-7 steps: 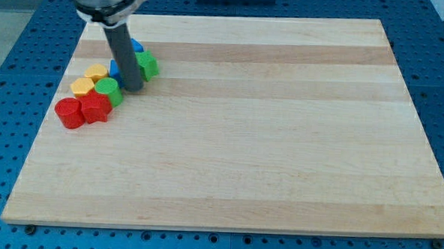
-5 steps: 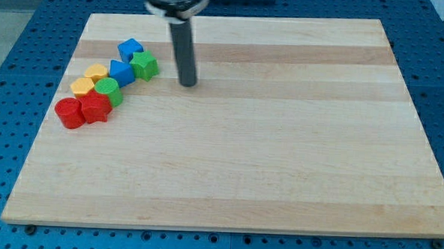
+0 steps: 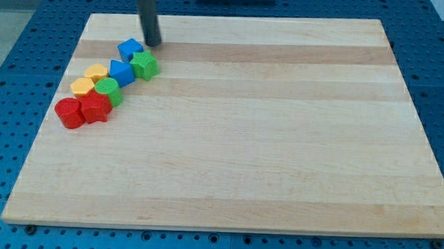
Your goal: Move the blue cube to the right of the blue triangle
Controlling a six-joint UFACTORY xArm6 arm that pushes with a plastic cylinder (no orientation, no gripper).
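The blue cube (image 3: 130, 48) sits near the board's upper left, at the top of a cluster of blocks. The blue triangle (image 3: 121, 72) lies just below it, toward the view's bottom left, touching the green block (image 3: 144, 64) on its right. My tip (image 3: 153, 43) stands on the board just to the right of the blue cube and slightly above it, very close to it or touching; I cannot tell which.
Two yellow blocks (image 3: 96, 73) (image 3: 82, 86), a green cylinder (image 3: 108, 90), a red block (image 3: 96, 108) and a red cylinder (image 3: 69, 112) run diagonally down-left from the triangle. The wooden board (image 3: 281, 142) lies on a blue perforated table.
My tip left the cluster, swung right to the board's upper middle, then moved back up-left to beside the blue cube. The blocks have not visibly shifted.
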